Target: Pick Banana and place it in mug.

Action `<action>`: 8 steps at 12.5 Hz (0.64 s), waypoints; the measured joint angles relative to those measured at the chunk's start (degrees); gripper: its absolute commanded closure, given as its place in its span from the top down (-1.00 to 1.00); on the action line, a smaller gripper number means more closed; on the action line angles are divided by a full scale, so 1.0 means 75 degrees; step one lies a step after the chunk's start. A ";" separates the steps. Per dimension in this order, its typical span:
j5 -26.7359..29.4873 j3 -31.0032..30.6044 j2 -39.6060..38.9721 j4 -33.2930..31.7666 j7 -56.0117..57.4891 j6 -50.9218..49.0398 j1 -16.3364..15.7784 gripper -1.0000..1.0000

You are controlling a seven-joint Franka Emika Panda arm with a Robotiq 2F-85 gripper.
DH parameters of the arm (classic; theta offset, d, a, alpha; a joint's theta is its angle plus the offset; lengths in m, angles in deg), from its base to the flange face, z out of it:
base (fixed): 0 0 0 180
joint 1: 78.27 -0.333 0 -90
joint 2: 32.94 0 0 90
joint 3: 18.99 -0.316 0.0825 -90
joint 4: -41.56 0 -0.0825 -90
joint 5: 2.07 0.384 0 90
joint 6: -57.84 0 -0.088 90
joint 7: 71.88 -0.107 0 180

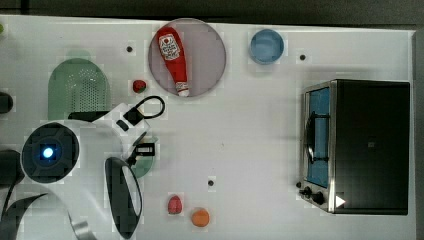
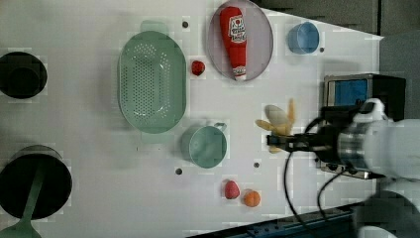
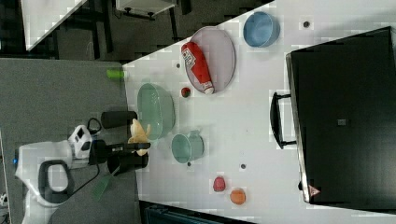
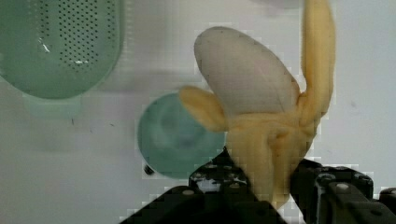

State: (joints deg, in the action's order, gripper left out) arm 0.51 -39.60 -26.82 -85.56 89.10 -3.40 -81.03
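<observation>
My gripper (image 2: 277,140) is shut on the banana (image 2: 277,119), a peeled yellow banana with its pale flesh and peel flaps spread above the jaws. In the wrist view the banana (image 4: 252,88) rises from between the black fingers (image 4: 219,179) and is off the table. The mug (image 2: 208,145), small, round and pale green with a short handle, stands upright on the white table. It is to the left view's left of the gripper, apart from it. In the wrist view the mug (image 4: 170,135) lies behind the banana, partly covered. In the right view the gripper (image 3: 142,147) holds the banana (image 3: 138,133) beside the mug (image 3: 187,147).
A large green perforated basket (image 2: 152,82) sits beside the mug. A ketchup bottle (image 2: 234,39) lies on a grey plate (image 2: 260,44), with a blue cup (image 2: 303,37) and a strawberry (image 2: 198,68) nearby. Red (image 2: 232,189) and orange (image 2: 251,198) fruits lie near the edge. A toaster oven (image 1: 360,145) stands at the top view's right.
</observation>
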 measured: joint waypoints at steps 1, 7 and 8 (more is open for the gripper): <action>0.0045 -0.0106 -0.0270 -0.0090 -0.0039 0.0265 -0.0018 -0.37; 0.0040 -0.0334 -0.1535 -0.1134 -0.0483 0.2518 -0.0095 -0.37; 0.0081 -0.0311 -0.1709 -0.1253 -0.0528 0.2794 -0.0089 -0.37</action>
State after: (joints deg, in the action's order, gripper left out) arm 1.12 -41.93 -39.64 -94.96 85.14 17.56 -81.70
